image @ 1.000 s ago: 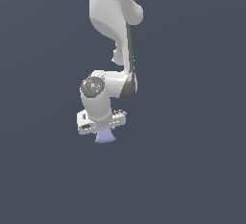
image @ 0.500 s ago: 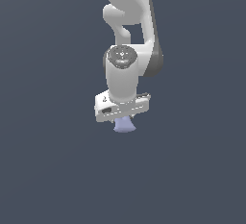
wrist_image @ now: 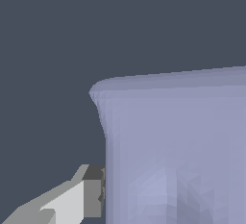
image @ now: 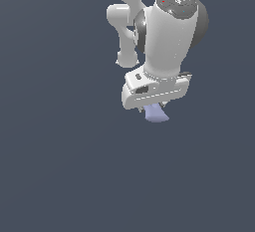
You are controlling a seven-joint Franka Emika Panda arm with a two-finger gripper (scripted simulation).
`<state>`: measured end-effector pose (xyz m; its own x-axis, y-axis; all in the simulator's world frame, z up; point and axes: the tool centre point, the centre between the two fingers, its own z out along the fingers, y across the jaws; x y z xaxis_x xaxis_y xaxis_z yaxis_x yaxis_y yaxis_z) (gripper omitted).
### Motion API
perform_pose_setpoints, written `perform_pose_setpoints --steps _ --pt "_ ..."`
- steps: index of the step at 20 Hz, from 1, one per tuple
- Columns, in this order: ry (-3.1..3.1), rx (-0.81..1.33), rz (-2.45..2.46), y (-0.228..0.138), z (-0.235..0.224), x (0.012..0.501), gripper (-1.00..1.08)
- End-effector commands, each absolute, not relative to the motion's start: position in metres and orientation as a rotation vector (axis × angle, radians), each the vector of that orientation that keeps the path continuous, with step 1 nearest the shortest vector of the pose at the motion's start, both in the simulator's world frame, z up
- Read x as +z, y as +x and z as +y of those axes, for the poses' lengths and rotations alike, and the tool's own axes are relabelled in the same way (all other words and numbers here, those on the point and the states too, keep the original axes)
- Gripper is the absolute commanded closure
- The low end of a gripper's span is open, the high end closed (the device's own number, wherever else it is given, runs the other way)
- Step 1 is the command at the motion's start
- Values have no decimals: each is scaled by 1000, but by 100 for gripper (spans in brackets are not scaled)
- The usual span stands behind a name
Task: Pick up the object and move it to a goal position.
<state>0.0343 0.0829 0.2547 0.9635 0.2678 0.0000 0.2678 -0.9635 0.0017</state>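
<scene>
The object [image: 156, 114] is a small pale lavender-blue block that sticks out below the white gripper [image: 155, 109] in the exterior view. The gripper is shut on it, and the hand hides its upper part. In the wrist view the object [wrist_image: 178, 151] fills much of the picture, with a flared corner showing. One grey finger pad [wrist_image: 93, 192] presses against its side; the other finger is out of that picture. The arm's white wrist and links rise above the hand.
Around the arm there is only a plain dark grey background in both views. No other object, container or edge shows.
The arm has moved toward the exterior view's right and closer to the camera, carrying the object with it. The hand now looks larger and sits higher in the picture.
</scene>
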Motion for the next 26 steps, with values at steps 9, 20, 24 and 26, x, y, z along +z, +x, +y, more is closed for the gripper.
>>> perform_pose_setpoints --steps 9,20,24,26 --pt "3112 0 423 31 165 346 108" --pt "3113 0 422 32 204 388 108" --pt "3113 0 422 33 208 393 108" --pt "3113 0 422 33 208 393 108"
